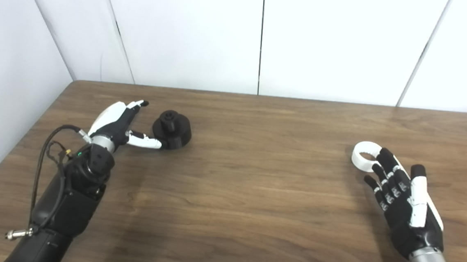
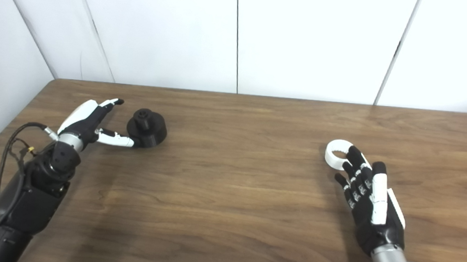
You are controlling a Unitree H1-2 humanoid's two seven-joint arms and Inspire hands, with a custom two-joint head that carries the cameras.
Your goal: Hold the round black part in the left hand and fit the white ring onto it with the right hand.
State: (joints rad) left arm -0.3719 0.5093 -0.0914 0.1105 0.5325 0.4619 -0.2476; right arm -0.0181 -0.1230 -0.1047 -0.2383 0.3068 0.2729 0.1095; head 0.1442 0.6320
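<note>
Palm up, our right hand point(image 1: 405, 200) hovers spread, fingertips point(image 1: 384, 154) beside the white ring point(image 1: 364, 155); our left hand point(image 1: 121, 125) gapes empty beside the black part point(image 1: 173, 129).

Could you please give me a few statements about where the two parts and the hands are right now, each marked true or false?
1. The round black part sits on the table. True.
2. The white ring is already fitted onto the black part. False: it lies far off, by the right hand.
3. The left hand is open beside the black part. True.
4. The right hand has lifted the ring. False: the ring rests on the table at its fingertips.
</note>
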